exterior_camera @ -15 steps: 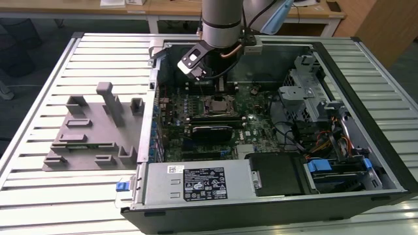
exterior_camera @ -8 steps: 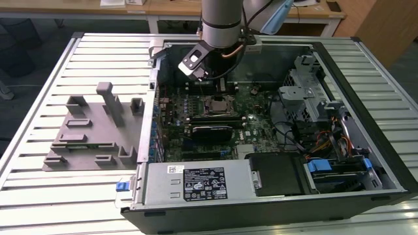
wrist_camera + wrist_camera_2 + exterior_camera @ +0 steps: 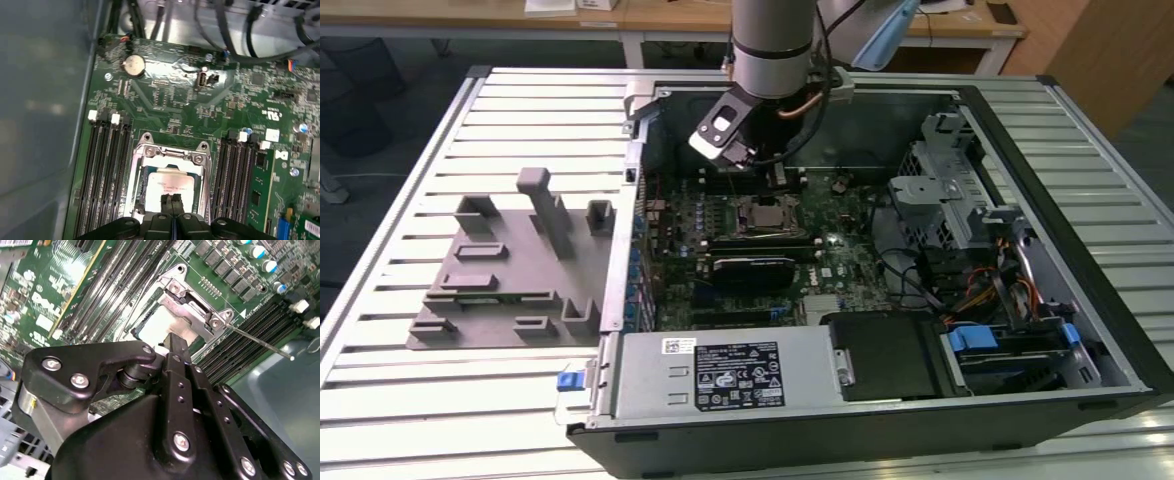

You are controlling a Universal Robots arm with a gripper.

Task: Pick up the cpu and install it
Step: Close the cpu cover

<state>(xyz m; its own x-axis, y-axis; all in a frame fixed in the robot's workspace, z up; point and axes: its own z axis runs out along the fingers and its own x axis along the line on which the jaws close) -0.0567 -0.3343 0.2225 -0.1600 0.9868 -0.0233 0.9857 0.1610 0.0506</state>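
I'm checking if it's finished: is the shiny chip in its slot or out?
In. The chip lies flat inside the metal frame on the green board.

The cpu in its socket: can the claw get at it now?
Probably yes. In the first wrist view the claw hangs just over the cpu, with nothing between them; the metal frame lies only around its edges.

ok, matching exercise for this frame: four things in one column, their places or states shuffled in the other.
1. silvery-grey square cpu
2. grey plastic fixture with upright blocks
3. round silver coin cell
4. black gripper

A. on the slatted table beside the open case
B. shut, just over the metal-framed socket
C. seated in the socket
D. on the green motherboard, apart from the socket

Pairs: 1-C, 2-A, 3-D, 4-B
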